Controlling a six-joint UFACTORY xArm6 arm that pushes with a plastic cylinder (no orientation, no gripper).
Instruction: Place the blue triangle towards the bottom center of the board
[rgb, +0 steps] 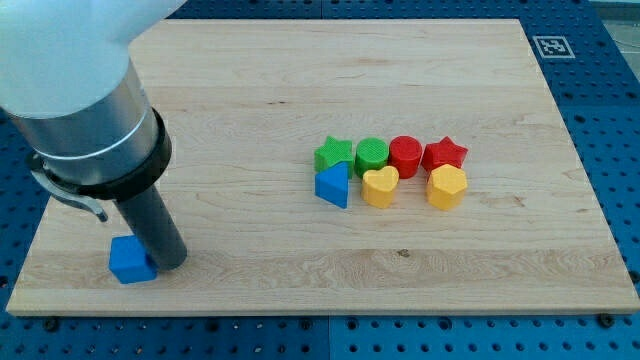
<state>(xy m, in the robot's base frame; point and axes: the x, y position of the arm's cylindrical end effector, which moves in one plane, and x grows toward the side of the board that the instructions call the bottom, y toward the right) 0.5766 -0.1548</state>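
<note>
My tip (172, 262) has no pincer; it sits lower left, touching a blue cube (131, 260). The blue triangle (334, 185) sits mid-frame against the green star (333, 154) and yellow heart (379, 186); a careless push could drag them along.

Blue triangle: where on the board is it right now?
The blue triangle sits near the board's middle, at the view's left end of the cluster, directly below the green star and beside the yellow heart.
</note>
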